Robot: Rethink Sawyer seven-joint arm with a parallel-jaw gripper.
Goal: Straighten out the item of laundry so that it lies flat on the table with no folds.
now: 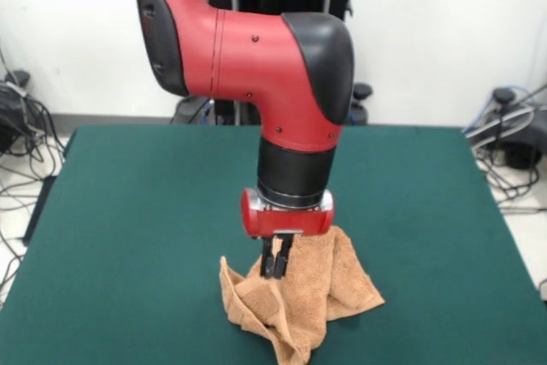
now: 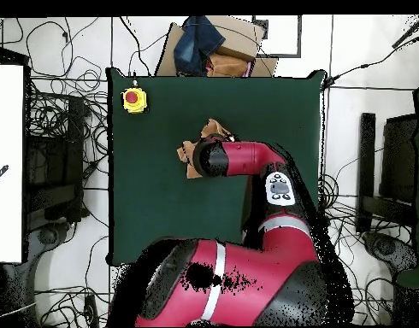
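The orange-tan towel [image 1: 312, 301] lies crumpled in a heap near the front edge of the dark green table [image 1: 145, 211], its folds rising toward the middle. My gripper [image 1: 275, 269] points down at a slight tilt into the top of the heap, its fingers close together and pinching a raised fold of the cloth. In the overhead view the towel [image 2: 190, 159] shows only in part around the arm's black wrist, and the gripper itself is hidden under that wrist. No band stripes or tag can be made out.
A yellow box with a red button [image 2: 134, 100] sits at one table corner. A cardboard box with blue cloth [image 2: 206, 44] lies beyond the table edge. Cables and equipment [image 1: 513, 134] lie on the floor around the table.
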